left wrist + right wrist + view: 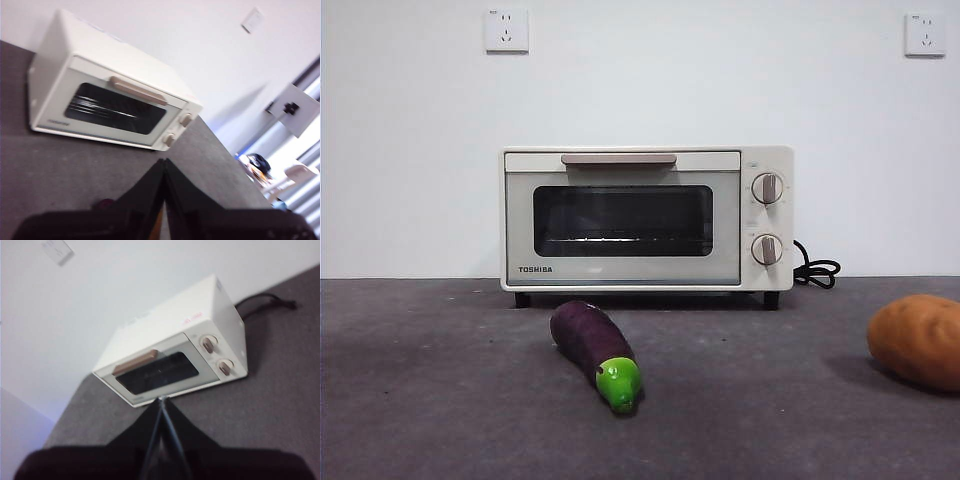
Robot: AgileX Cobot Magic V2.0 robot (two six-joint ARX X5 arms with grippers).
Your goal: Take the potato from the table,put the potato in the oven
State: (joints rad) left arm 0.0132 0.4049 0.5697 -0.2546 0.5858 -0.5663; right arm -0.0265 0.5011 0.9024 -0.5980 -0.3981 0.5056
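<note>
Orange-brown and lumpy, the potato (917, 341) sits on the gray table (440, 400) by its right edge. The cream Toshiba oven (646, 219) stands at the back edge, door closed. A purple eggplant (596, 352) lies in front of it. The left gripper (164, 162) and right gripper (161, 400) both have their jaws pressed together, holding nothing.

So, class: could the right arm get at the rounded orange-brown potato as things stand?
Probably yes. The rounded orange-brown potato lies in the open on the dark grey table, apart from the purple eggplant and the cream-white oven. Nothing covers it. Neither arm is near it.
</note>
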